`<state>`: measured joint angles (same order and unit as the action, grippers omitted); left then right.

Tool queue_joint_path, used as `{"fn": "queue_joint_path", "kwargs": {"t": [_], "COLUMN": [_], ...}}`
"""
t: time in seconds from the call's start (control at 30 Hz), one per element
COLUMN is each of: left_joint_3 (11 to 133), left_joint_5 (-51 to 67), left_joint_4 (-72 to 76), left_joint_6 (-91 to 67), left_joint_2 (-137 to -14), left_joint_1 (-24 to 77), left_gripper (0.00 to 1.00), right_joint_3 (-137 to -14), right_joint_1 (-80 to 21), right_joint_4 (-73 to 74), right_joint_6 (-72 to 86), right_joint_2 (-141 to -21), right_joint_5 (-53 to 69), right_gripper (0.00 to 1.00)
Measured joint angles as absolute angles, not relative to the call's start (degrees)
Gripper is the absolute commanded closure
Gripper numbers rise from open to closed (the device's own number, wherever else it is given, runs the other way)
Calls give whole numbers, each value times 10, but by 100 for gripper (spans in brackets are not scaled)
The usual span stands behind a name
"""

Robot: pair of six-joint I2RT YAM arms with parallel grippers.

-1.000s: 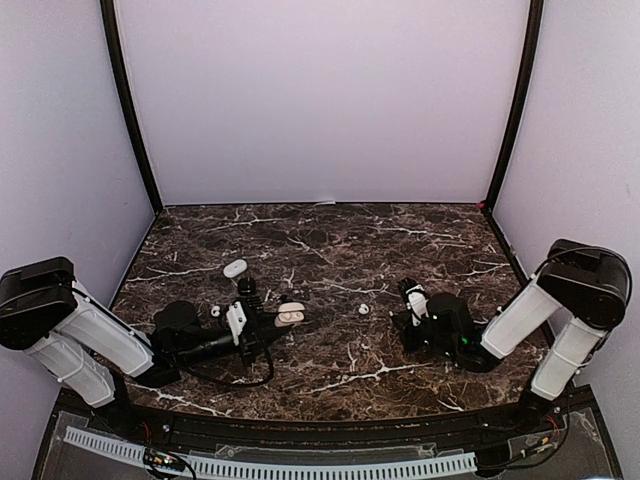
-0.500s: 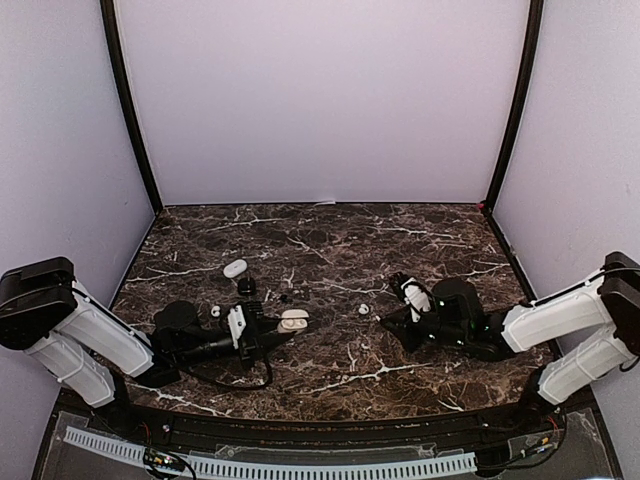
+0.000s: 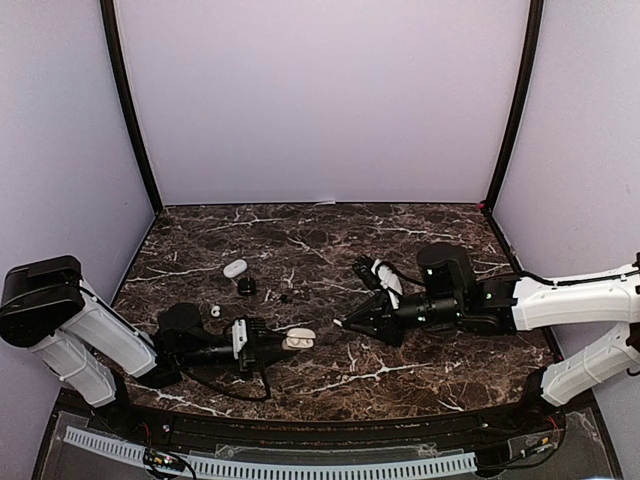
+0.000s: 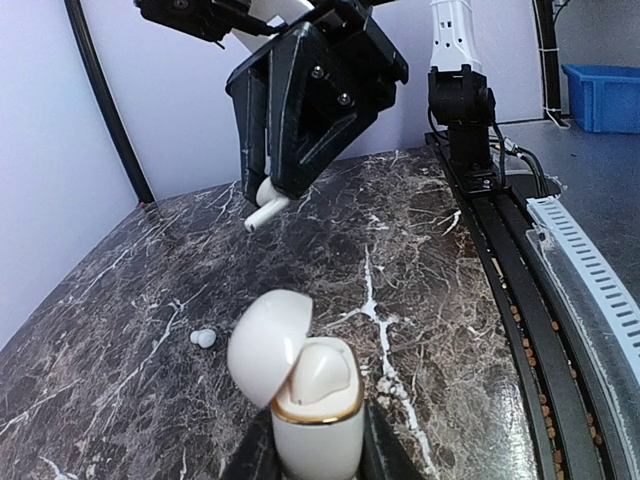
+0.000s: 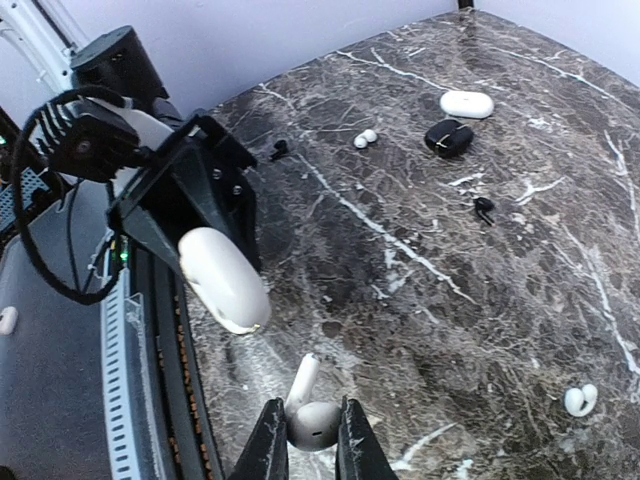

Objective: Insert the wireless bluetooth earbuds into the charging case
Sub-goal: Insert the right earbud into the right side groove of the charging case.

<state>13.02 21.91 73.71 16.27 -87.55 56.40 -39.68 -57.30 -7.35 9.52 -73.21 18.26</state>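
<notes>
- Dark marbled desk [image 3: 420, 240], veined white, stood boxed in by plain lavender walls on three sides.
- Left end effector [image 3: 285, 342] was clenched on the charging case [image 4: 315, 405], lid tipped open. The case's lower body was hidden between the fingers and cut off at the bottom of the left wrist view.
- A white rounded shape filled the case's gold-rimmed mouth; whether it was a seated bud could not be told.
- Right end effector [image 5: 310, 440] was grasping a stemmed earbud [image 5: 310, 418]. Its fingers were cut off at the bottom of the right wrist view.
- In the top view that earbud was too small to make out.
- The stemmed earbud hung off the desk, near the open case but apart from it, with a gap between.
- A loose white earbud [image 4: 203, 338] lay on the desk beside the case.
- A closed white case [image 3: 235, 267] and a black case [image 3: 247, 286] sat near each other, left of centre.
- The held case sat near the desk's front edge, where a black rail [image 4: 520, 330] ran alongside.
</notes>
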Motion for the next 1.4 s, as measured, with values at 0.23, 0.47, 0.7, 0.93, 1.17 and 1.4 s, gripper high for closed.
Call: {"fn": "queue_joint_path", "kwargs": {"t": [0.23, 0.47, 0.7, 0.93, 1.17, 1.4], "left_joint_3": [130, 130, 130, 129, 129, 128], "left_joint_5": [222, 222, 223, 230, 233, 236], "left_joint_4": [738, 741, 743, 750, 750, 750], "left_joint_6": [170, 169, 169, 169, 169, 169], "left_joint_2": [-882, -882, -882, -882, -882, -882], "left_joint_1": [564, 564, 564, 564, 564, 564], "left_gripper": [87, 87, 87, 87, 87, 87], "right_joint_3": [-422, -434, -444, -462, -481, -500], "right_joint_1": [-595, -609, -613, -618, -619, -619], "right_joint_4": [-40, -27, -36, -41, -42, -36], "right_joint_6": [126, 133, 143, 143, 141, 136], "right_joint_2": [-735, -747, -771, -806, -827, -842], "right_joint_5": [234, 251, 258, 260, 260, 249], "right_gripper": [98, 98, 99, 99, 99, 100]}}
